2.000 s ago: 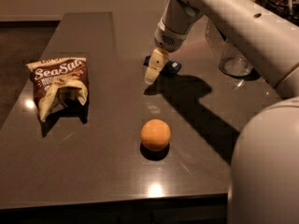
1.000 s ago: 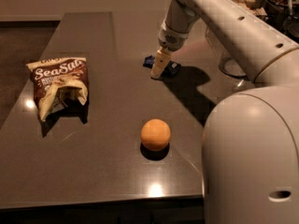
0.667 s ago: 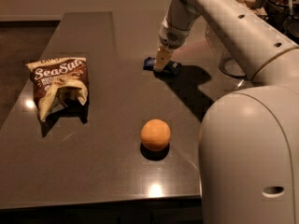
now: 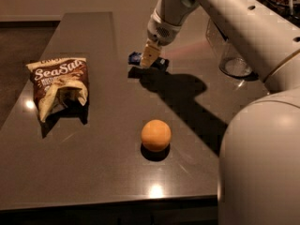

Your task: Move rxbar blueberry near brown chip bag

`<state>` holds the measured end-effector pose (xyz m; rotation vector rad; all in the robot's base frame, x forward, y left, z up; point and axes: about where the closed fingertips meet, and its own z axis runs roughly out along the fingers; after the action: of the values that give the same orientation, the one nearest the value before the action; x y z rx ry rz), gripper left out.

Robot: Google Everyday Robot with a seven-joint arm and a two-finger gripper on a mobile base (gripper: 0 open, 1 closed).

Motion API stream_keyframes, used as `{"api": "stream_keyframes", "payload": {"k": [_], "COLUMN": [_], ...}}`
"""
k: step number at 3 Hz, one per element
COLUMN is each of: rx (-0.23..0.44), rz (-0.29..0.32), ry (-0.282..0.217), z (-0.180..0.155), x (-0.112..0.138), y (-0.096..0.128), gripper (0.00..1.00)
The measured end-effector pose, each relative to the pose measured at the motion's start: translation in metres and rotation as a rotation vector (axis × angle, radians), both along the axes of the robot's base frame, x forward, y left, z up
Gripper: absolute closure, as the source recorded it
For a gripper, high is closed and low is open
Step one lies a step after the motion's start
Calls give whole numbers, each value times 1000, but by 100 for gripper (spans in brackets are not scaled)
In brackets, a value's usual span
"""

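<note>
The rxbar blueberry (image 4: 135, 57) is a small dark blue bar at the back middle of the dark table. Its ends show on both sides of my gripper (image 4: 149, 61). The gripper reaches down from the upper right and is shut on the bar, holding it just above the tabletop with a shadow under it. The brown chip bag (image 4: 58, 86), brown and cream with "Sea Salt" lettering, lies wrinkled at the left of the table, well to the left of the bar and nearer the front.
An orange ball (image 4: 156, 135) sits at the front middle of the table. A clear glass container (image 4: 232, 55) stands at the back right. My white arm and base (image 4: 262, 163) fill the right side. The table's front edge (image 4: 108, 203) runs along the bottom.
The gripper came down onto the blue bar, closed on it, and has shifted a little to the left with the bar. The chip bag and the ball have not moved.
</note>
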<state>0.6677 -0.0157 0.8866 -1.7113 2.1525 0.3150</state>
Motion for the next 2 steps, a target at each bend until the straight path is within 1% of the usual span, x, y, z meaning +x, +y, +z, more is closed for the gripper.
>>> {"api": "stream_keyframes", "payload": {"k": [1,2], "rx": [56,83], "rz": [93,162], "ry": [13,37], "z": [7,3], "x": [-29,-43], "y": [47,84], "gripper": [100,100]}}
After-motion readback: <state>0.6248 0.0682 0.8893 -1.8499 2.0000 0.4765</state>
